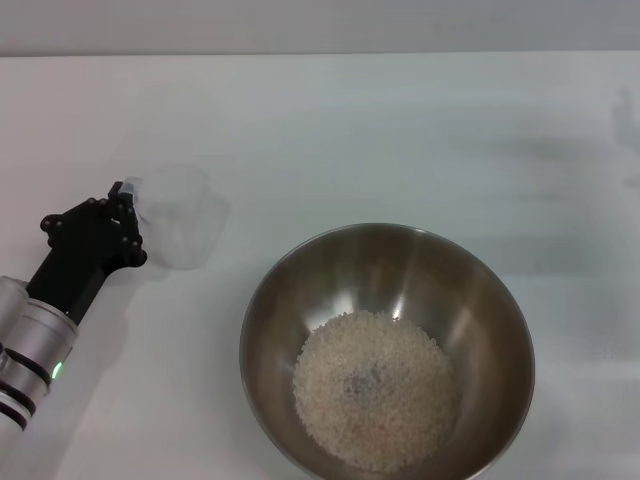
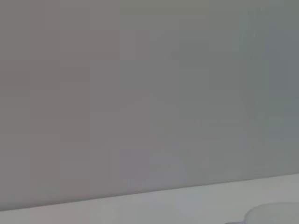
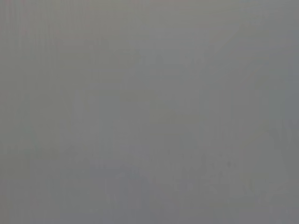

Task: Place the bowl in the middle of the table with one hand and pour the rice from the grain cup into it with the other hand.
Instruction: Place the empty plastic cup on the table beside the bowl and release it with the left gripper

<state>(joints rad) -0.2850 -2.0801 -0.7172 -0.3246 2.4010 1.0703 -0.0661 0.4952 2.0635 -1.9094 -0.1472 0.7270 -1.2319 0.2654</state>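
Observation:
The bowl (image 1: 480,290), large and steel, sits on the white table (image 1: 400,130) at the front middle. The rice (image 1: 375,390) lies in it as a loose pale heap. The grain cup (image 1: 185,225), clear and with no rice visible in it, stands upright on the table to the left of the bowl. My left gripper (image 1: 126,200) is at the cup's handle tab, shut on it, with the cup resting on the table. A curved edge of the cup (image 2: 273,214) shows in the left wrist view. My right gripper is out of view.
The table's far edge (image 1: 320,53) runs along the top of the head view against a grey wall. The left wrist view shows the wall and a strip of table (image 2: 140,205). The right wrist view shows only plain grey.

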